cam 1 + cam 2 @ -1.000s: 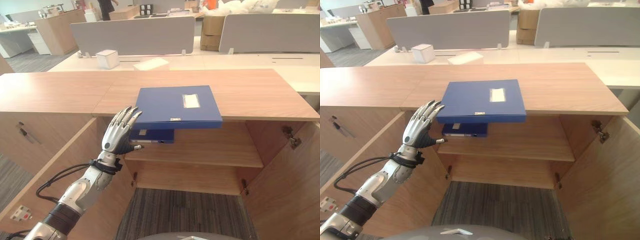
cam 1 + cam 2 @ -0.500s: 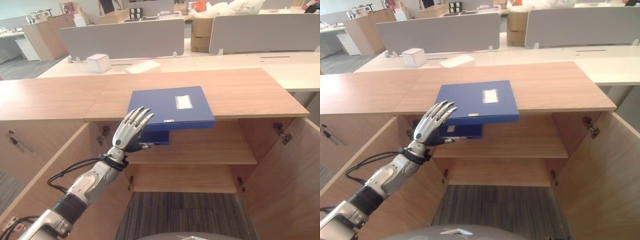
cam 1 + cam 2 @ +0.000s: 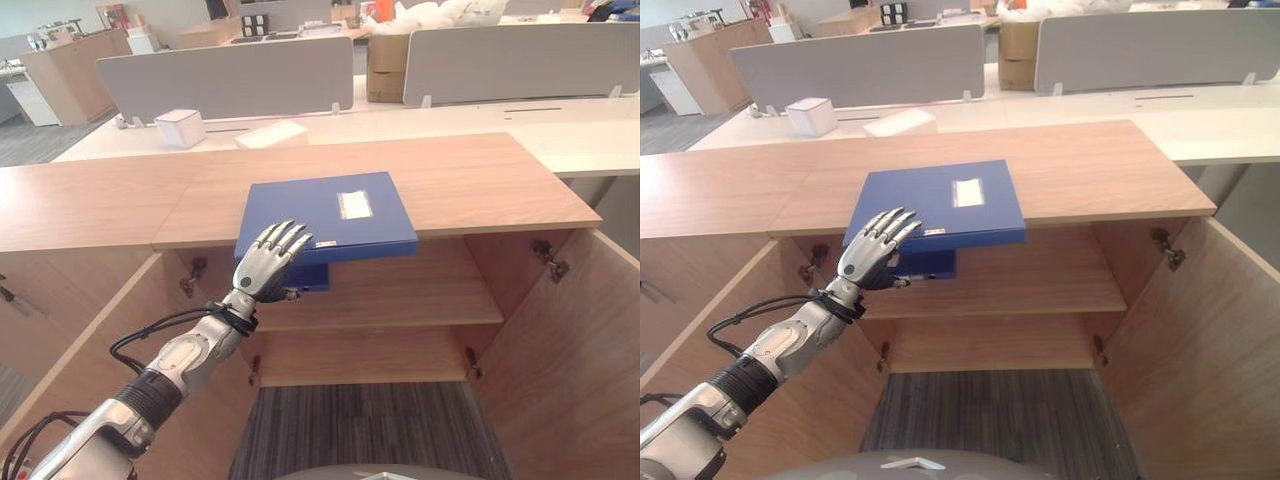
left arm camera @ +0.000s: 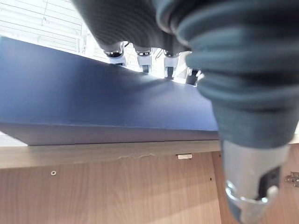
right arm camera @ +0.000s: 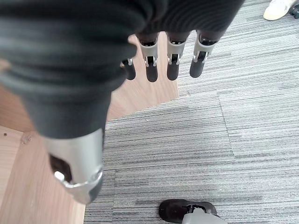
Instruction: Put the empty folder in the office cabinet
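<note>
Cabinet top (image 3: 480, 185) bears blue folder (image 3: 330, 210), left hand (image 3: 265, 268) touching.

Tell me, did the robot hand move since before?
Yes. The left robot hand went slightly down and to the right onto the blue folder's near corner on the cabinet top.

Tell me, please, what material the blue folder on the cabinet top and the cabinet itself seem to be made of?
The blue folder looks like matte plastic or coated board, with smooth, even colour and a pale label. The cabinet looks like wood-grain laminate board: a printed grain and flat, thin edges. Neither is certain by look alone.
</note>
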